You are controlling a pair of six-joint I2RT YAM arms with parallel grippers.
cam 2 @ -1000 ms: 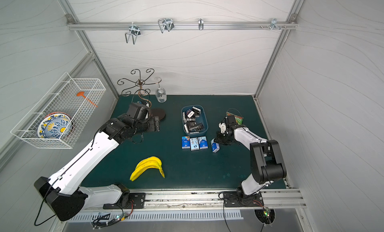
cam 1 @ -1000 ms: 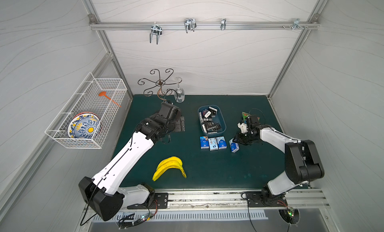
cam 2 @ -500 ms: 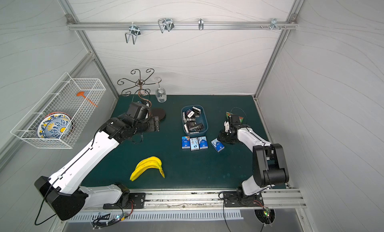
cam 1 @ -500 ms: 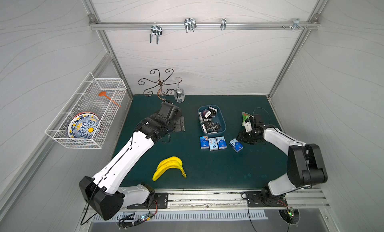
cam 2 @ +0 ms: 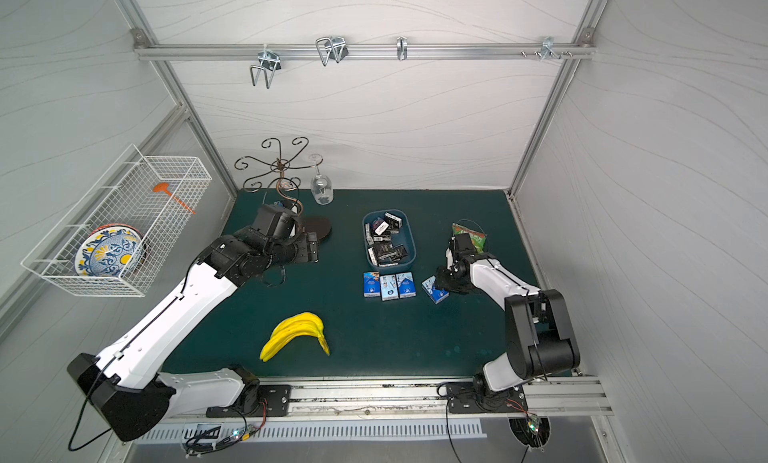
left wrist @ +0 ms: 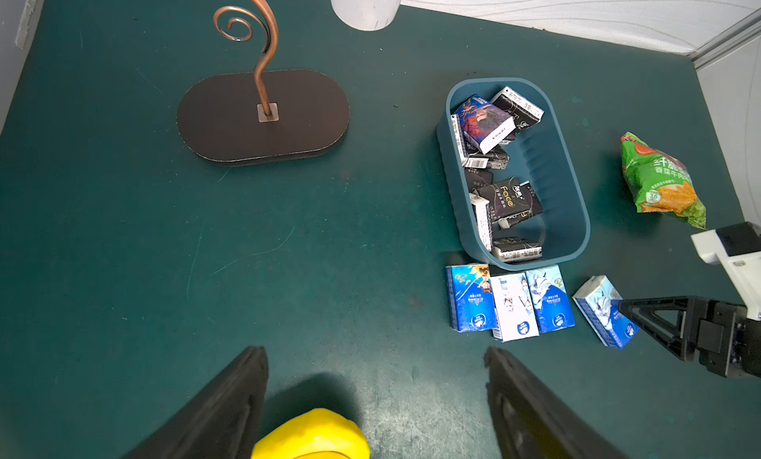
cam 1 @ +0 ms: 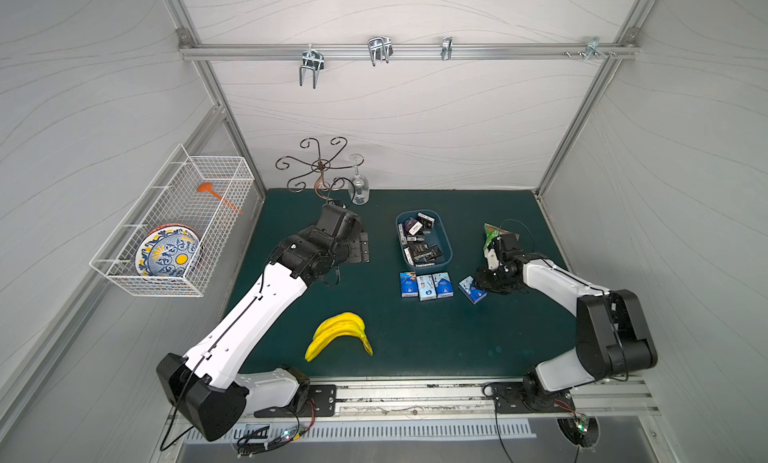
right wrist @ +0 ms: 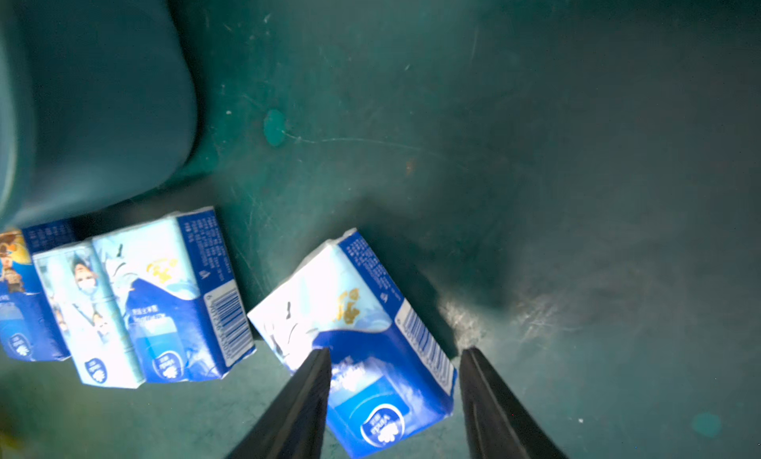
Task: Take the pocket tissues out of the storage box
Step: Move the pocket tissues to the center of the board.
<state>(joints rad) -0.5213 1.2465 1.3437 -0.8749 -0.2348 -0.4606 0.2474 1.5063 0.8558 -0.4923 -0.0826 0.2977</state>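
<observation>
Snack bag near storage box

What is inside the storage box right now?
The storage box holds a purple-blue packet on top and several black packets piled along one side. Whatever lies under that pile is covered, so no exact count.

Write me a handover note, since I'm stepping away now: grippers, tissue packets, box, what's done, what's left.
Left gripper: open, empty.
Right gripper: open, jaws astride a blue-and-white packet lying on the mat.
Done: that packet and a row of three are out, by the storage box.
Left: the black packets and one purple-blue packet lie in the box.
</observation>
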